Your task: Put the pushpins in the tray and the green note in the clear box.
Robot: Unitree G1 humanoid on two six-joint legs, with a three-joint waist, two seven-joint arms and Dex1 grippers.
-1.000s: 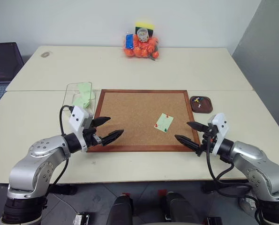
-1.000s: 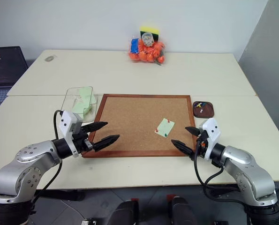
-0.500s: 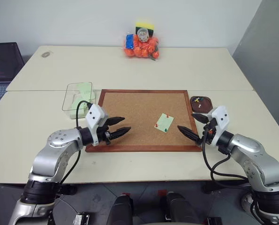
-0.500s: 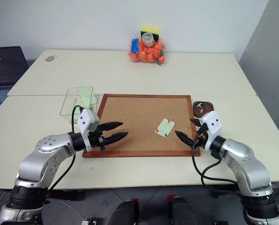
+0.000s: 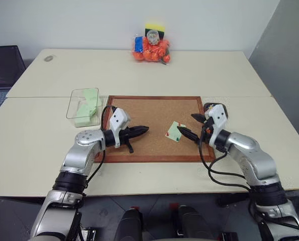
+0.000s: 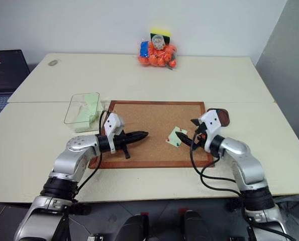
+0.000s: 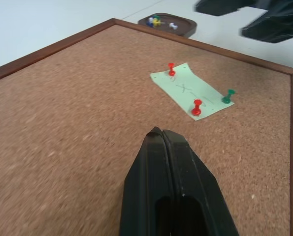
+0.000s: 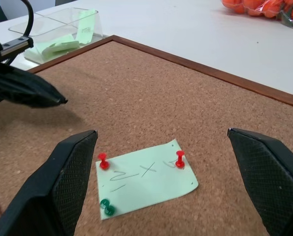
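On cork board point(image 5: 149, 128), green note point(image 5: 175, 131) lies diagonal.

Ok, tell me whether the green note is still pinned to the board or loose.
Pinned. The green note lies flat on the cork board with two red pushpins and one green pushpin stuck through it.

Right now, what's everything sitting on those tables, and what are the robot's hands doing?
cork board: one, wood-framed, table centre.
green note: one, pale green, pinned on the board's right half.
pushpins: two red, one green, in the note; more in the tray.
tray: one, dark brown, right of the board.
clear box: one, left of the board, green notes inside.
bag of orange balls: one, far edge.
laptop: one, dark, far left.
left gripper: shut, over the board.
right gripper: open, beside the note.
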